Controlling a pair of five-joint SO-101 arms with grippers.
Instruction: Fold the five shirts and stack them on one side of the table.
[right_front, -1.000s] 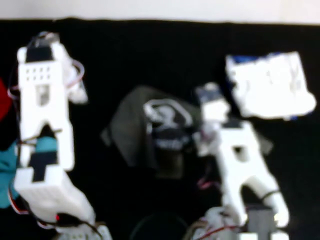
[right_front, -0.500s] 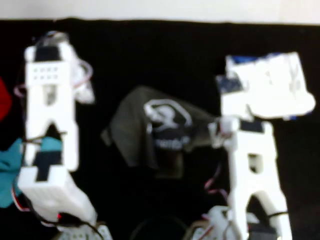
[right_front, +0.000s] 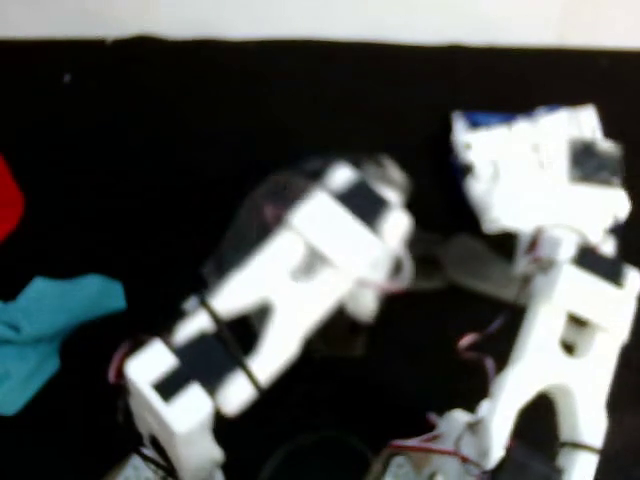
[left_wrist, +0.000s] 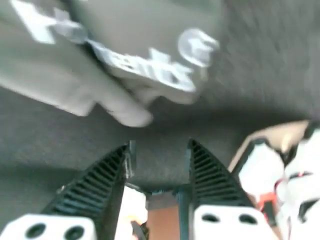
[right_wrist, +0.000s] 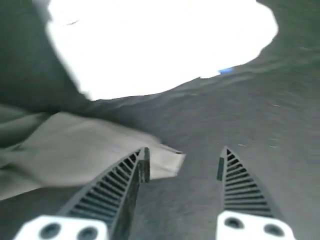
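I am holding my left pincer part open over the desk, just beside the one grey shirt. My right pincer, open wider, is hovering at that shirt's sleeve, near one white folded stack. The high view is adding one teal shirt and one red shirt, well apart from the grey shirt.

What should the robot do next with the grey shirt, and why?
Probably the right gripper should dip and close on the corner of the grey shirt lying right beside its finger. It hangs open there, the left gripper is open too, and that corner sticks out loose.
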